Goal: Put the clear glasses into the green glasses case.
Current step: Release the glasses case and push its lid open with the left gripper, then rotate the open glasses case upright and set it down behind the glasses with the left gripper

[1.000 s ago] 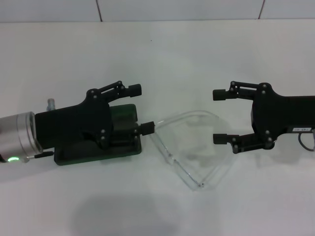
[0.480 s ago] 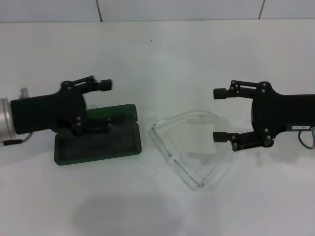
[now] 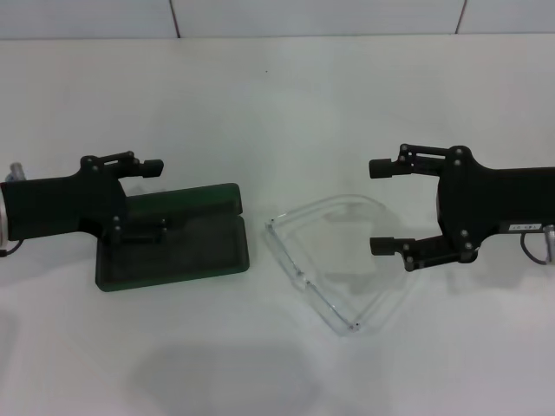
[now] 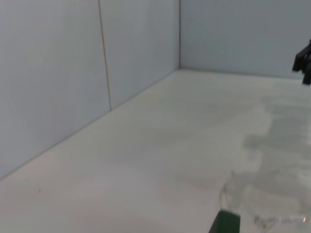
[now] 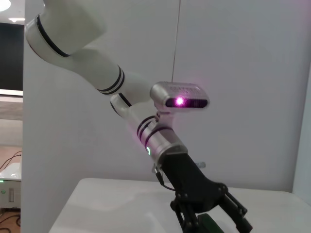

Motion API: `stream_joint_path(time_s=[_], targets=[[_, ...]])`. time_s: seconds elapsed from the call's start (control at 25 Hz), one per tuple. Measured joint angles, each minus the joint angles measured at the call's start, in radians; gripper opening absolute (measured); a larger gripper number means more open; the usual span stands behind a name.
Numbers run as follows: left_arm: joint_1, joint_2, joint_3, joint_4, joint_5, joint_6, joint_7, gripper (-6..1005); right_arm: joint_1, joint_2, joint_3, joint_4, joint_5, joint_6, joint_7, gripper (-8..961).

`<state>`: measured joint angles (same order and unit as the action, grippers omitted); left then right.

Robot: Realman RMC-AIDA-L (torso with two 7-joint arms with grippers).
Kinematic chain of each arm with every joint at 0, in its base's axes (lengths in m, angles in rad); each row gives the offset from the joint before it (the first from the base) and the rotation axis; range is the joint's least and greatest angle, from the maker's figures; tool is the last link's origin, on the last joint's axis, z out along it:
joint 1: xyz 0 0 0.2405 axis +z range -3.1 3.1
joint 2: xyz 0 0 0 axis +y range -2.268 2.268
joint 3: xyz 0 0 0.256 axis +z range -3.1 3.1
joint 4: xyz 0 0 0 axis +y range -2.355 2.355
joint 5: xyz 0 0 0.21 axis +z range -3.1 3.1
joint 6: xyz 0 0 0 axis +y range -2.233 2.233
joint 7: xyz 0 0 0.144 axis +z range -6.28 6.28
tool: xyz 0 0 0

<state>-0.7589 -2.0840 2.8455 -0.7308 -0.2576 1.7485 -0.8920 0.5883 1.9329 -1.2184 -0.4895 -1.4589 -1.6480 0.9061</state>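
2 open tools point(image 3: 154, 197) point(image 3: 378, 207) hover over white table point(image 3: 286, 104), pale walls point(image 4: 58, 73) behind.

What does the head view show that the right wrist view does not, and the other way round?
Only the head view shows the glasses on the table and the open right gripper beside them. Only the right wrist view shows the left arm's white links and its lit wrist camera. Both show the open left gripper over the green case.
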Motion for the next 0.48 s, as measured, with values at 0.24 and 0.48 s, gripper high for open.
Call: stream_joint_path(time_s=[0.24,0.48], targets=[[-0.005,0.002,0.000,0.000,0.040,-0.055,0.000,791,0.000,0.003,0.000,-0.001,-0.001,-0.002,0.000,857],[-0.005,0.001,0.000,0.004,0.032,-0.107,0.001,468,0.001,0.011,0.001,-0.002,-0.009,-0.004,-0.003,857]])
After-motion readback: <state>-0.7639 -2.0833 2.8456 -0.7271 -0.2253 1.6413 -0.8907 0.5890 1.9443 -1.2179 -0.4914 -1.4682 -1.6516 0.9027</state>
